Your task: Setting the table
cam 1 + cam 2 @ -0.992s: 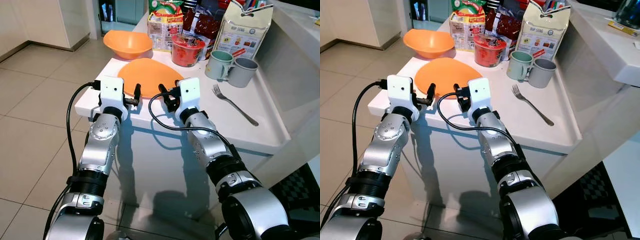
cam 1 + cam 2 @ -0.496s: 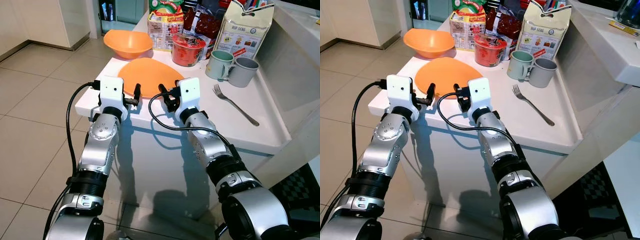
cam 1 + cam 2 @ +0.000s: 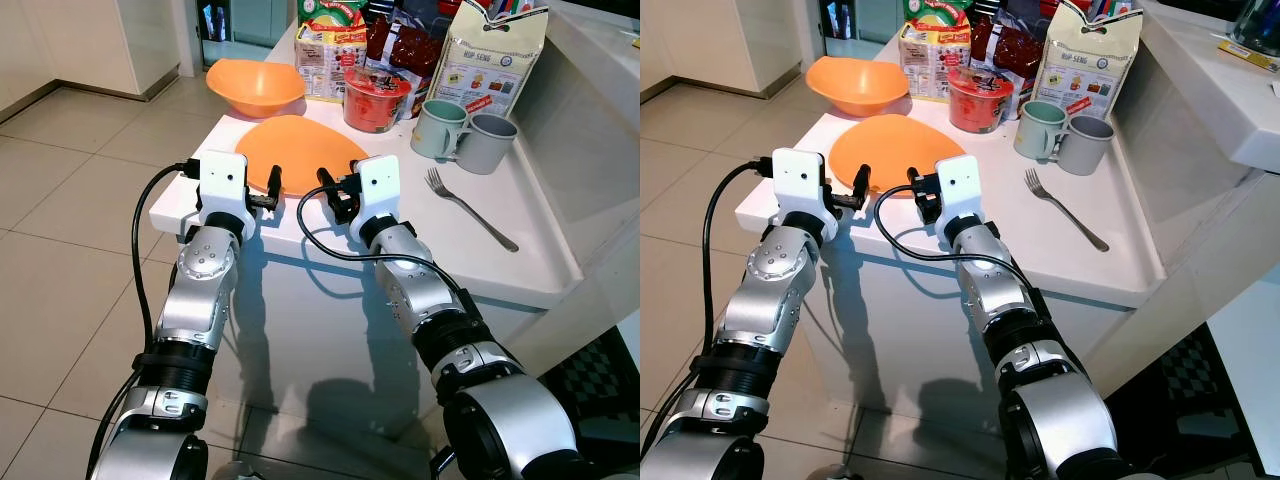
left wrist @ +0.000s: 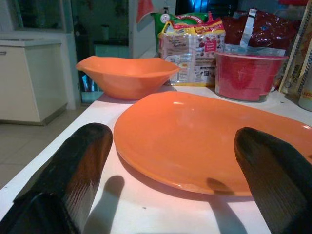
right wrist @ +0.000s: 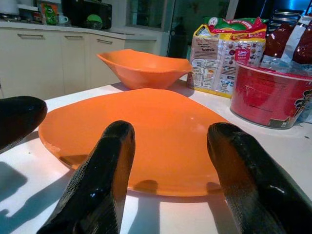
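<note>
Both the left gripper [image 3: 272, 186] and right gripper [image 3: 330, 190], fingers spread wide, were above the flat orange plastic plate [image 3: 298, 150] (near rim); closing evenly would only shut on air.

**Both arms forward, fingers spread**

Both silver arms reach forward side by side, wrists level, white camera blocks on top. The left gripper [image 3: 268, 192] points ahead with its two black fingers [image 4: 68, 170] set wide apart. The right gripper [image 3: 333, 193] sits near it, its fingers [image 5: 100, 180] likewise parted.
</note>
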Motion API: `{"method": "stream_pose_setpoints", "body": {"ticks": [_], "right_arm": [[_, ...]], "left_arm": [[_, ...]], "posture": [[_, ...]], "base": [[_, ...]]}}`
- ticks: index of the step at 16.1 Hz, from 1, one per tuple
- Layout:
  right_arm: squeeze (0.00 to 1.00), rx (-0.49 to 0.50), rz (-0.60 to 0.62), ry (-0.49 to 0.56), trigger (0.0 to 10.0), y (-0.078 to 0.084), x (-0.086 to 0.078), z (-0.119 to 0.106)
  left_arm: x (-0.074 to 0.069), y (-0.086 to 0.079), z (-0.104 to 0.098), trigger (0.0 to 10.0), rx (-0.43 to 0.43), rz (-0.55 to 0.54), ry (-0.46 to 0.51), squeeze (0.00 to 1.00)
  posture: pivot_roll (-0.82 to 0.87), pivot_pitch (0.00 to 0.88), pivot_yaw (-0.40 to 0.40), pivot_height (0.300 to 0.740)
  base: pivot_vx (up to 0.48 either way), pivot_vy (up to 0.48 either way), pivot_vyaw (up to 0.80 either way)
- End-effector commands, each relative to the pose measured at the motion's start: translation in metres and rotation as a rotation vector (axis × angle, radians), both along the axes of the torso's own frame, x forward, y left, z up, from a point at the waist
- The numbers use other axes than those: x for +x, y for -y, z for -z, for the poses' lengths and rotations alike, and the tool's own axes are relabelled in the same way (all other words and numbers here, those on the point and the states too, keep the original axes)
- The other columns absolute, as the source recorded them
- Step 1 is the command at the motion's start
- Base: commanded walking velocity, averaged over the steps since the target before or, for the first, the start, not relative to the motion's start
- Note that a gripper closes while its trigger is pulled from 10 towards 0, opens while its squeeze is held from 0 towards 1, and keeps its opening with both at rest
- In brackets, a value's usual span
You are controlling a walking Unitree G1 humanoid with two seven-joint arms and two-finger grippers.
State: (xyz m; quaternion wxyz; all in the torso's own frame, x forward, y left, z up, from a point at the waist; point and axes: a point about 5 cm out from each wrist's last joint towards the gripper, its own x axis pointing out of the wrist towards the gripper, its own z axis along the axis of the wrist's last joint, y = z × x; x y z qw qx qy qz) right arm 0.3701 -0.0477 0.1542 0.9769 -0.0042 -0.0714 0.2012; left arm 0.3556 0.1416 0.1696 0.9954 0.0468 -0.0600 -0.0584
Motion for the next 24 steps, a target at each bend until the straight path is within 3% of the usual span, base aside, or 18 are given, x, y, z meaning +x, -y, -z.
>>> {"method": "stream_pose_setpoints", "body": {"ticks": [1, 8, 24], "right_arm": [[0.00, -0.005, 0.011, -0.001, 10.0, 0.0042, 0.0001, 0.0020], [0.00, -0.005, 0.012, -0.001, 10.0, 0.0042, 0.0001, 0.0021], [0.00, -0.008, 0.009, -0.001, 10.0, 0.0026, 0.0006, 0.0012]], "left_arm": [[-0.0011, 0.0053, -0.0009, 10.0, 0.017, 0.020, -0.001, 0.00], [-0.0013, 0.0053, -0.0009, 10.0, 0.017, 0.020, -0.001, 0.00], [-0.0005, 0.0083, -0.0023, 10.0, 0.029, 0.022, -0.005, 0.00]], "posture": [[0.19, 0.000, -0.094, 0.740], [0.19, 0.000, -0.094, 0.740], [0.20, 0.000, -0.099, 0.740]], "base": [[0.000, 0.000, 0.00], [0.000, 0.000, 0.00], [0.323, 0.000, 0.00]]}}
